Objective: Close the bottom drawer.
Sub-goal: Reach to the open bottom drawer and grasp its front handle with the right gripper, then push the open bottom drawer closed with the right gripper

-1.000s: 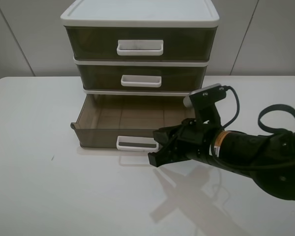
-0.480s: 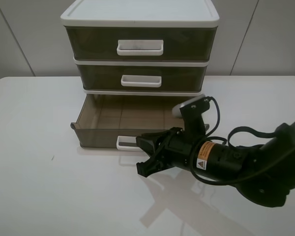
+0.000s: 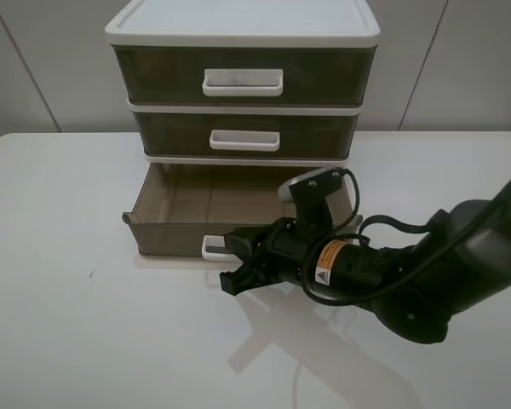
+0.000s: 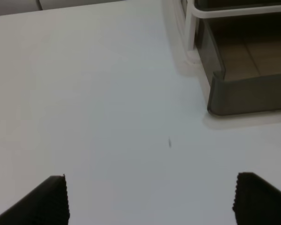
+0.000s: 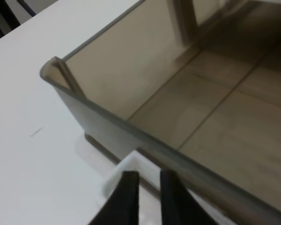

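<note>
Here the translucent brown bottom drawer (image 3: 230, 217) stands open; right jaws (image 3: 236, 266) nearly together; left jaws (image 4: 150, 197) spread.

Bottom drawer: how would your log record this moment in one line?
bottom drawer: pulled out, empty | right gripper: at its white handle, fingers nearly together | left gripper: open, over bare table

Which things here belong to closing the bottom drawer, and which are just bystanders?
In the job:
- bottom drawer, pulled open and empty
- its white handle
- right gripper, at the handle

Bystanders:
- top drawer
- middle drawer
- left gripper, open over bare table
</note>
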You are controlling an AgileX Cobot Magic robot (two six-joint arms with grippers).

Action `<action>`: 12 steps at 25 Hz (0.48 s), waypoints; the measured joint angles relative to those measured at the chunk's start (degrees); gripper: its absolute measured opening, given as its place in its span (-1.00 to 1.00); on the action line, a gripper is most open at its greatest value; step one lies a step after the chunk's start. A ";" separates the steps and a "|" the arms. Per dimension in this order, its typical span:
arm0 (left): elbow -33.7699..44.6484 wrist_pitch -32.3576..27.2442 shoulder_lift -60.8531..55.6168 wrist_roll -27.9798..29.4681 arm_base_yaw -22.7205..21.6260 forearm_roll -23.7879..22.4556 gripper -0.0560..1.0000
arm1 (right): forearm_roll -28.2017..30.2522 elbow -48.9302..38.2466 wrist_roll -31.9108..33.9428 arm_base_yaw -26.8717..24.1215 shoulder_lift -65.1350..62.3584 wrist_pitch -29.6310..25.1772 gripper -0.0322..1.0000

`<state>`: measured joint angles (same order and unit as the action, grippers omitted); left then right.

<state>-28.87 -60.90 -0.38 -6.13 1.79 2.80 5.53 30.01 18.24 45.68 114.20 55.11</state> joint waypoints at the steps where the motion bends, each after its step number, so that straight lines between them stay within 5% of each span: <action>1: 0.00 0.00 0.00 0.00 0.00 0.00 0.47 | -0.56 0.35 0.00 0.00 0.21 -0.48 -0.90; 12: 0.00 0.00 0.00 0.00 0.00 0.00 0.47 | -8.14 1.07 0.00 0.01 1.02 -2.49 -0.90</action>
<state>-28.87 -60.90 -0.38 -6.13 1.79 2.80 -2.61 31.07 18.24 45.70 115.22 52.61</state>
